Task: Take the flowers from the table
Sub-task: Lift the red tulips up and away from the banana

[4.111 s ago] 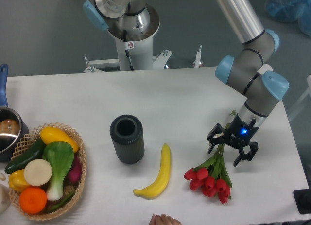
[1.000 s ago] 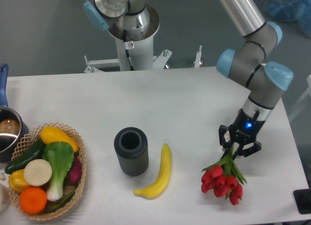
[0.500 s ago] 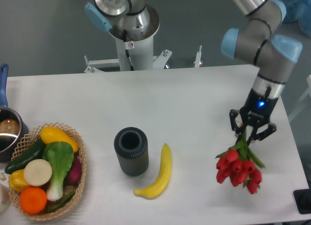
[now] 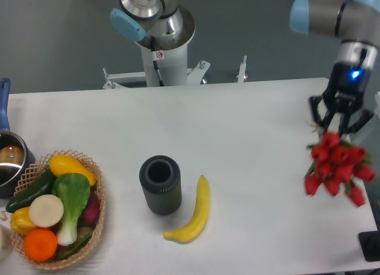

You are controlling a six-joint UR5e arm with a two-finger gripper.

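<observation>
The claw (image 4: pixel 339 122) is clenched on the stems of the flowers (image 4: pixel 336 168), which are held in the air by the right edge of the tabletop (image 4: pixel 237 144), clear of its surface. The stems are mostly hidden behind the fingers, so how deep the grip sits cannot be told. The likely risk is slippage: thin stems held near their ends, with the heavier red blooms sticking out in front, could slide out if the arm moves sharply. The bunch is also near the tabletop's edge, so a drop might land off it. The banana (image 4: pixel 193 212) and dark cylinder (image 4: pixel 160 185) lie well apart from the flowers.
</observation>
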